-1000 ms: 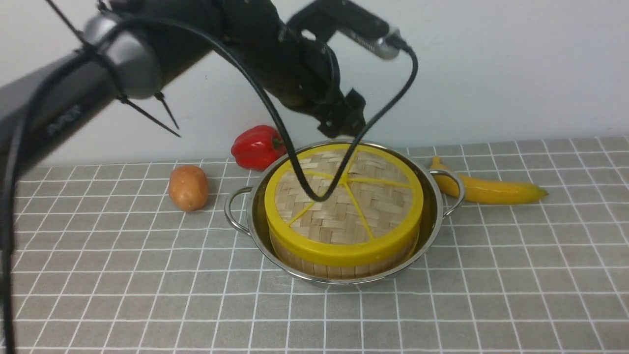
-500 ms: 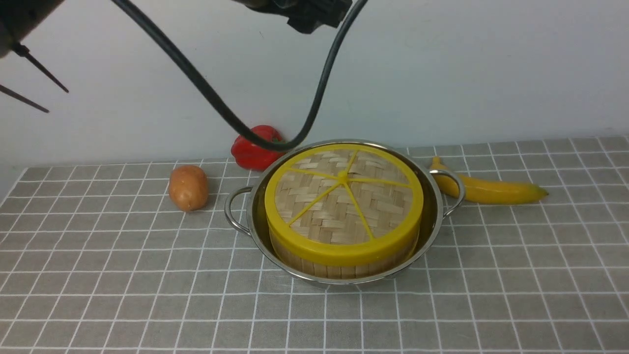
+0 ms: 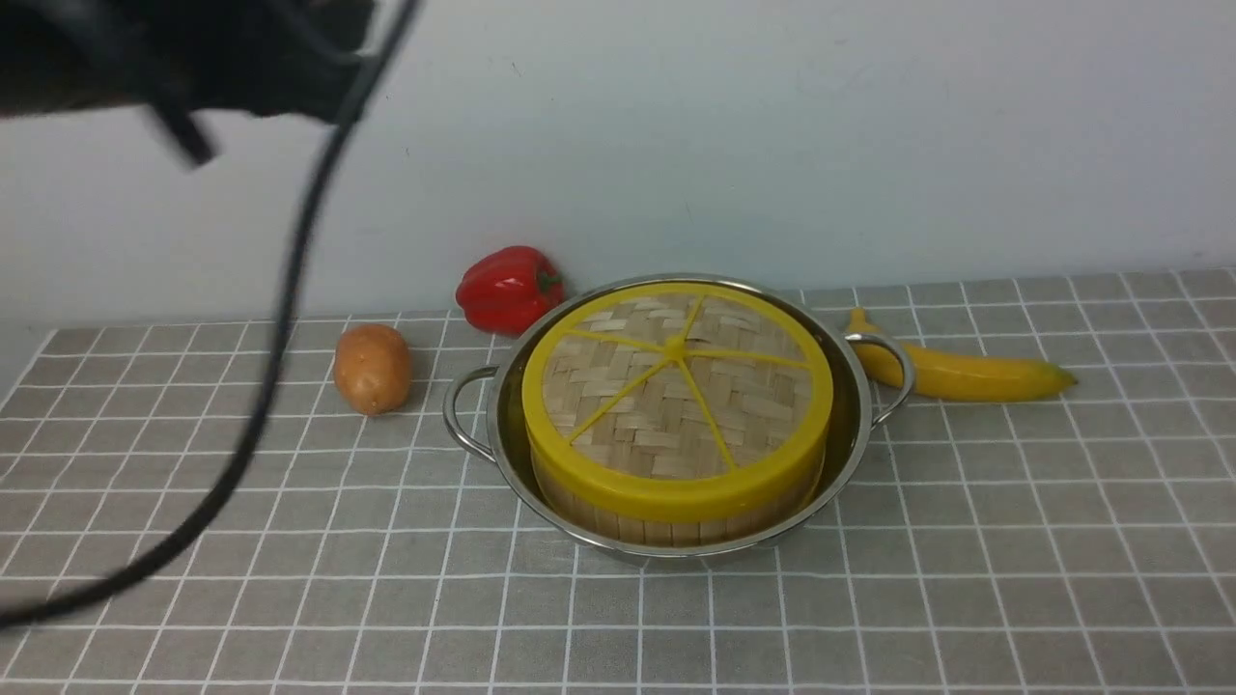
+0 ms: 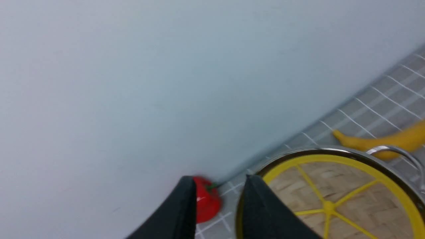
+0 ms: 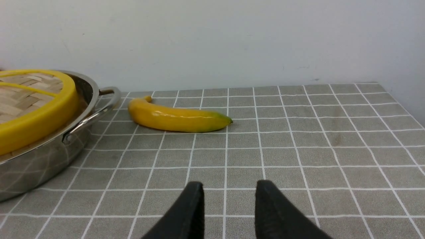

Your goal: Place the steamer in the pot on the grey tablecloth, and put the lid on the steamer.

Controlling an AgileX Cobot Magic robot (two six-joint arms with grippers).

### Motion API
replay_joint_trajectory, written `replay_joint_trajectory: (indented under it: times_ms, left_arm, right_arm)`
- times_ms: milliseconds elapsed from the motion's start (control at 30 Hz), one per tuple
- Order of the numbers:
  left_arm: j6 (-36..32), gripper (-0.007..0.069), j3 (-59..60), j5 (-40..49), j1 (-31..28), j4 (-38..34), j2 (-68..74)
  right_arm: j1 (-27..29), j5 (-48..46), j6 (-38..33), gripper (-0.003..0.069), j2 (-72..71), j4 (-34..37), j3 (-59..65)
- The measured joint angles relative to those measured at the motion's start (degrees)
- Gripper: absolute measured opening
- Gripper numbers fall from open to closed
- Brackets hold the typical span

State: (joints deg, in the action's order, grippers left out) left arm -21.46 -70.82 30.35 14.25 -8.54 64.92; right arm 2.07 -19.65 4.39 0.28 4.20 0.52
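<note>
The pot (image 3: 850, 405) stands mid-table on the grey tablecloth (image 3: 966, 541). The steamer (image 3: 666, 529) sits inside it, only its wooden wall showing under the lid (image 3: 676, 386), which lies flat on top. My left arm (image 3: 193, 58) is a dark blur high at the upper left, well away from the pot. In the left wrist view my left gripper (image 4: 219, 179) is open and empty, in the air, with the lid (image 4: 332, 205) below it. My right gripper (image 5: 229, 184) is open and empty low over the cloth, to the right of the pot (image 5: 40, 159).
A red pepper (image 3: 507, 288) and a potato (image 3: 371, 367) lie behind and left of the pot. A banana (image 3: 966, 375) lies to its right by the handle. A black cable (image 3: 261, 386) hangs across the left side. A wall stands close behind.
My left arm has risen from just over the lid and swung up and away to the left. Its cable no longer hangs over the pot. The lid stays on the steamer.
</note>
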Motion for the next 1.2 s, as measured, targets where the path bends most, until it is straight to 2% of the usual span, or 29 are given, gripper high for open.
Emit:
replay_joint_trajectory:
  times_ms: [133,233,333,467,700,900,1067,1200]
  left_arm:
    - [0.77,0.0179,19.99,-7.07,-9.14,-2.43,-17.15]
    - [1.03,0.0179,31.17,-8.81,-13.09,-3.6,-25.83]
    - [1.31,0.0179,41.45,-9.28,-15.66,-4.23,-34.85]
    - [1.54,0.018,53.13,-9.22,-16.29,-5.92,-43.99]
    - [1.43,0.0202,61.31,-9.28,-16.33,-6.35,-47.34]
    - [1.46,0.0219,64.55,-8.87,-16.35,-1.01,-54.95]
    - [1.88,0.0223,67.25,-8.84,-16.35,0.61,-63.75]
    - [2.2,0.0232,69.72,-8.79,-16.35,2.02,-64.79]
  right_arm:
    - [0.0,0.0,0.0,0.024,0.0,0.0,0.0]
    - [0.0,0.0,0.0,0.024,0.0,0.0,0.0]
    - [0.0,0.0,0.0,0.024,0.0,0.0,0.0]
    - [0.0,0.0,0.0,0.024,0.0,0.0,0.0]
    - [0.0,0.0,0.0,0.024,0.0,0.0,0.0]
    - [0.0,0.0,0.0,0.024,0.0,0.0,0.0]
    - [0.0,0.0,0.0,0.024,0.0,0.0,0.0]
    - [0.0,0.0,0.0,0.024,0.0,0.0,0.0]
